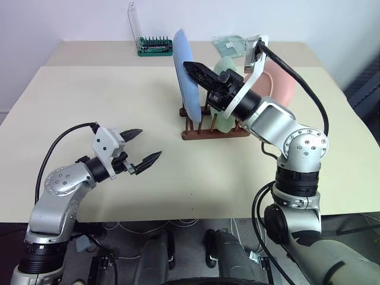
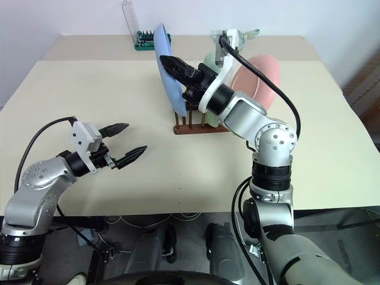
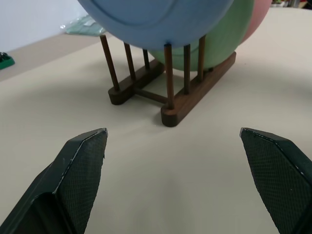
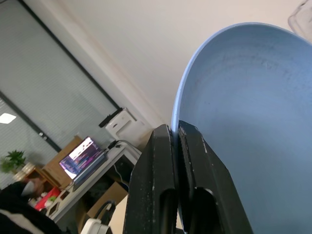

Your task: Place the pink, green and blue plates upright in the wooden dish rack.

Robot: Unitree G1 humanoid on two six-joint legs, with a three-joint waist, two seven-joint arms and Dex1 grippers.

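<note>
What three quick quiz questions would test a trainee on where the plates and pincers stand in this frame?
1. True or false: the right pincer is shut on the rim of the blue plate.
2. Which plate stands nearest the left pincer in the wooden dish rack: A pink, B green, C blue?
3. Fill in: the left pincer is ____ and holds nothing.

Key:
1. True; the right wrist view shows the rim pinched between its fingers.
2. C; the green plate comes next, then the pink plate.
3. open
</note>
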